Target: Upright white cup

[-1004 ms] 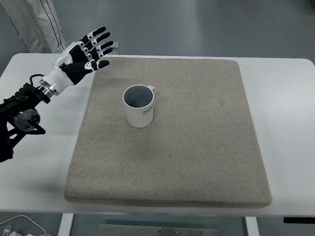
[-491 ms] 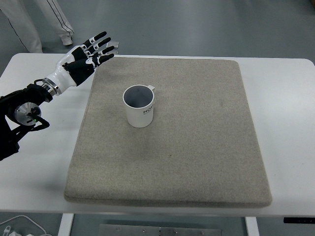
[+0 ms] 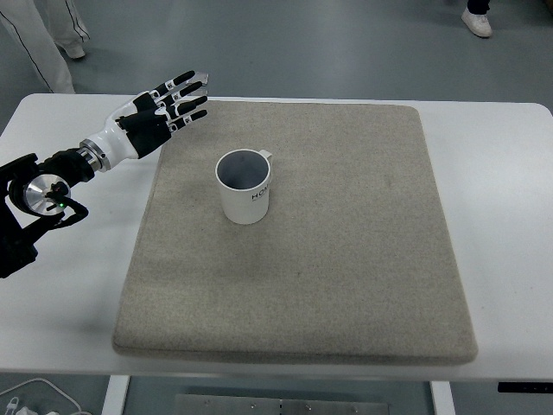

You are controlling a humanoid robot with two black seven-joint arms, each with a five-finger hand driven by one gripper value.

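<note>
A white cup (image 3: 244,185) stands upright on the grey mat (image 3: 346,259), left of the mat's middle, its open mouth facing up and its handle pointing to the back right. My left hand (image 3: 164,108) hovers above the mat's far left corner, up and left of the cup and apart from it. Its fingers (image 3: 186,90) are spread flat and hold nothing. My right arm does not show.
The mat covers most of the white table (image 3: 510,173). A person's trouser legs (image 3: 39,35) show at the top left and a shoe (image 3: 476,17) at the top right. A white cable (image 3: 34,393) lies on the floor at the bottom left.
My left hand has turned flatter and shifted slightly right and down over the mat's corner. The person's legs at the top left have moved left. The cup has not moved.
</note>
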